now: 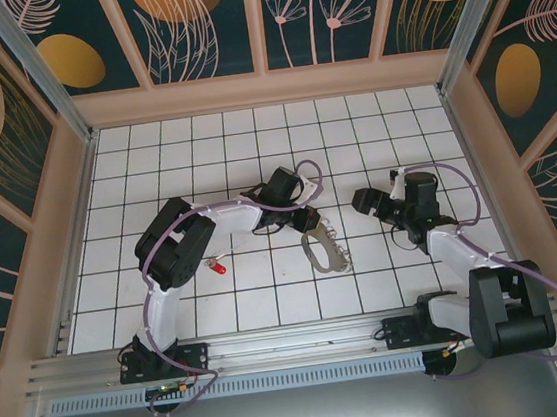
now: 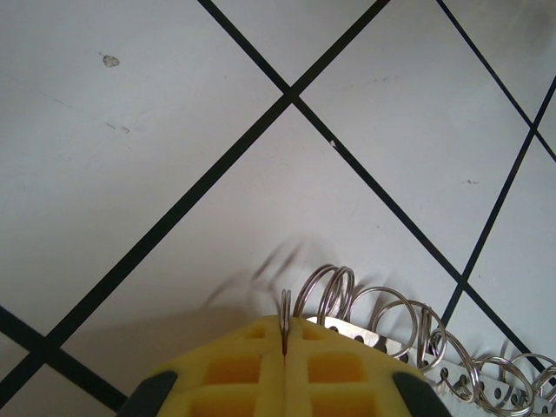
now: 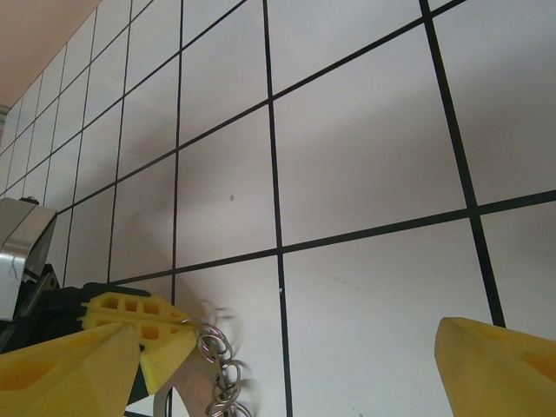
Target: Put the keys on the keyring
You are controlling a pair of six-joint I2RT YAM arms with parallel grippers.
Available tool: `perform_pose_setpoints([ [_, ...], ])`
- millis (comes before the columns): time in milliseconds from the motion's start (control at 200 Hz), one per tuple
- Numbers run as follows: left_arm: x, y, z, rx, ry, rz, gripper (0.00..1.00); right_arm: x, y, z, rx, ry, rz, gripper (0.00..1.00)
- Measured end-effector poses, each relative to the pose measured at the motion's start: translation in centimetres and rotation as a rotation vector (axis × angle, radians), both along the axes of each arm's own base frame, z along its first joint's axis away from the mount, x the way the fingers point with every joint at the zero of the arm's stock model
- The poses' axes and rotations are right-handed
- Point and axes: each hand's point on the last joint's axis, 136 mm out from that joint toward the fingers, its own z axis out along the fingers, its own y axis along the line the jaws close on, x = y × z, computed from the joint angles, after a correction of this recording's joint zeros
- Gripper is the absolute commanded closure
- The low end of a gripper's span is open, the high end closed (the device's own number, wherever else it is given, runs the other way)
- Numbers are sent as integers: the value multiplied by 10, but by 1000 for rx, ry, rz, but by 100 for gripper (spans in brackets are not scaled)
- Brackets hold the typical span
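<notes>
The keyring (image 1: 326, 255), a beige loop edged with silver rings, lies on the white grid floor near the middle. My left gripper (image 1: 308, 221) is at its upper end. In the left wrist view the yellow fingers (image 2: 330, 369) are shut on one thin silver ring (image 2: 285, 306) of the keyring's metal cluster (image 2: 408, 326). The key (image 1: 219, 268), tiny with a red head, lies on the floor to the left, beside the left arm's elbow and apart from both grippers. My right gripper (image 1: 370, 202) stands open just right of the keyring; in its own view (image 3: 287, 347) nothing is between its fingers, and the rings (image 3: 215, 345) hang at the lower left.
The grid floor (image 1: 251, 141) is ringed by a beige raised border (image 1: 265, 89) and patterned walls. The left arm (image 1: 172, 246) arches over the floor's left half, and the right arm (image 1: 454, 244) reaches in from the right base.
</notes>
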Motion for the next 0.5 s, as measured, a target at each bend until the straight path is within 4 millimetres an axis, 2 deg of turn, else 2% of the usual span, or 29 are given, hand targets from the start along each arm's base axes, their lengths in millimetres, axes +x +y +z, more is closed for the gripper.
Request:
perform_pose_setpoints([
  [315,-2,3,4,12,-8,-8,100,1,-2,12,0,-42,-2,12],
  [410,-8,9,18,11,-29,-19,100,-1,-2,17,2,-60,1,14],
  [495,-12,14,41,-7,-67,-34,100,-4,-1,22,11,-82,10,17],
])
